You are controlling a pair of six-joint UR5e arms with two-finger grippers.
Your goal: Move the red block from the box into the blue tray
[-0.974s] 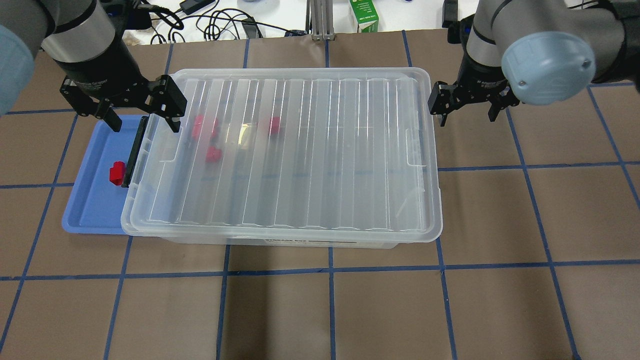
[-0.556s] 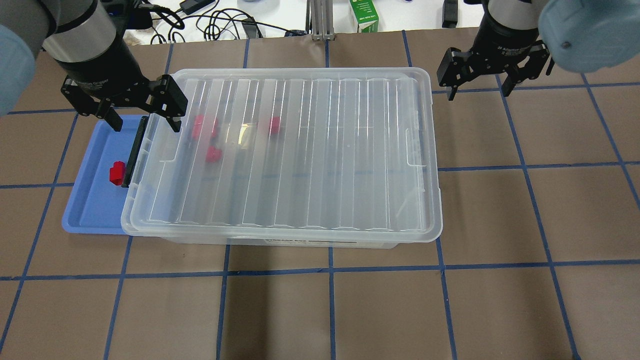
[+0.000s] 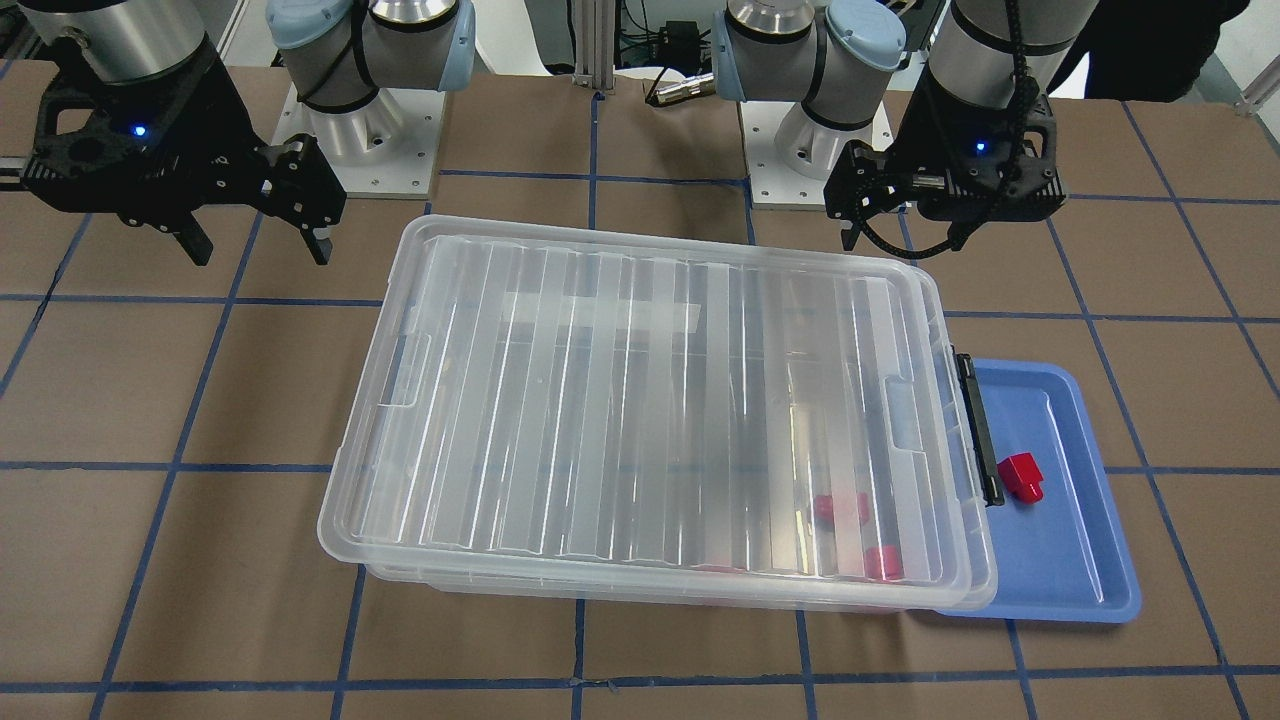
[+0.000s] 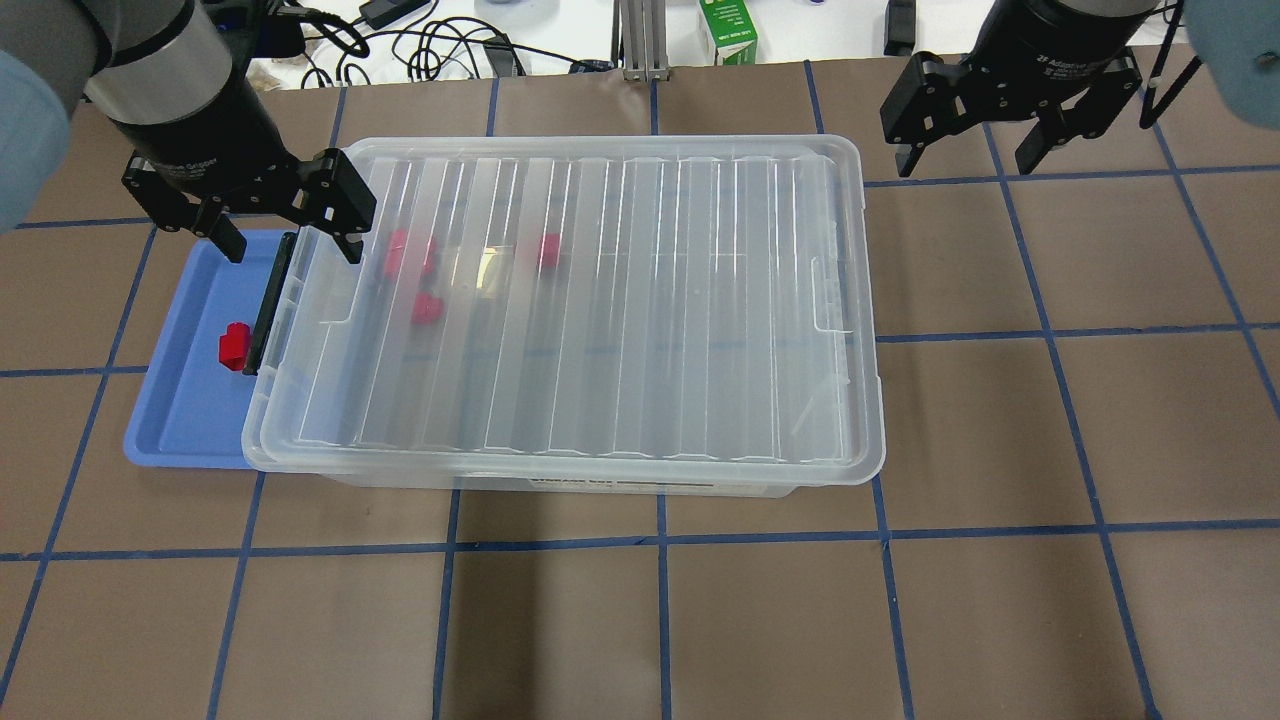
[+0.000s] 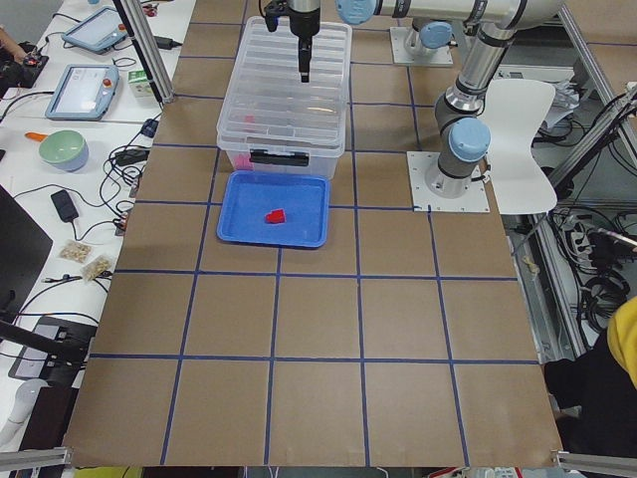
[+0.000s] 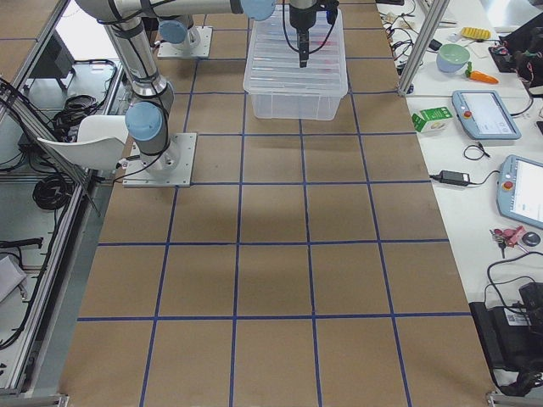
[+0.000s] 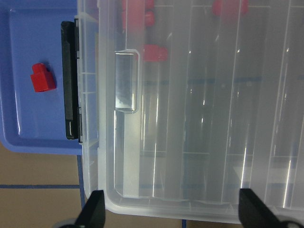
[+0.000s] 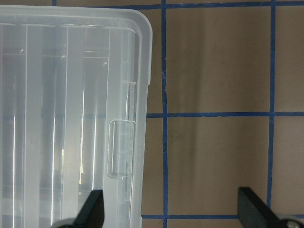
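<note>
The clear box (image 4: 600,300) stands with its ribbed lid on; its black latch (image 4: 272,300) faces the blue tray (image 4: 180,420). One red block (image 4: 234,346) lies in the tray beside the latch and also shows in the left wrist view (image 7: 42,80). Three more red blocks (image 4: 410,252) show blurred through the lid at the box's left end. My left gripper (image 4: 290,250) hangs open and empty above the box's latch end and the tray's far part. My right gripper (image 4: 965,165) is open and empty, off the box's far right corner, over bare table.
The box overlaps the tray's right edge. A green carton (image 4: 728,30) and cables (image 4: 420,45) lie beyond the table's far edge. The arm bases (image 3: 360,150) stand behind the box. Brown table with blue tape lines surrounds it.
My right gripper has risen, almost straight up. The left gripper, box, tray and blocks have not moved.
</note>
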